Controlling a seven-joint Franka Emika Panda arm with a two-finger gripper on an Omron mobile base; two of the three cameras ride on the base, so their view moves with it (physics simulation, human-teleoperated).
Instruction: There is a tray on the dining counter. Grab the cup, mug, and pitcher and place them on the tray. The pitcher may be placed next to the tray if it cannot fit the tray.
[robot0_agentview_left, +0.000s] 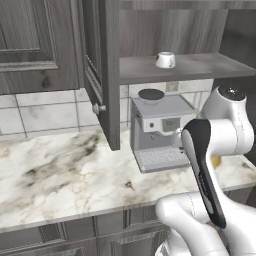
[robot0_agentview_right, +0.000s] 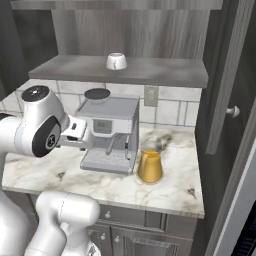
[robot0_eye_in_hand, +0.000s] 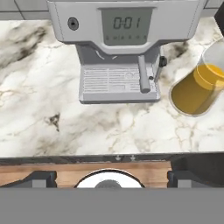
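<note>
The white mug (robot0_agentview_left: 165, 59) (robot0_agentview_right: 116, 61) stands upright on the open wooden shelf above the counter. To the right of the espresso machine, the amber glass pitcher (robot0_agentview_right: 149, 162) (robot0_eye_in_hand: 197, 85) stands on the marble wall counter; in the left base view only a yellow sliver of the pitcher (robot0_agentview_left: 216, 161) shows behind my arm. My gripper (robot0_eye_in_hand: 113, 178) is open, its fingertips (robot0_eye_in_hand: 41, 178) wide apart with nothing between them. It hangs above the counter's front edge, facing the machine, left of the pitcher. The tray, green cup and dining counter are out of view.
A grey espresso machine (robot0_agentview_left: 157, 130) (robot0_agentview_right: 110, 132) (robot0_eye_in_hand: 118, 48) sits against the tiled wall under the shelf (robot0_agentview_right: 125, 70). An open cabinet door (robot0_agentview_left: 102, 75) hangs left of it, and another door with a knob (robot0_agentview_right: 225, 75) stands to the right. Bare marble counter (robot0_agentview_left: 60, 170) spreads to the left.
</note>
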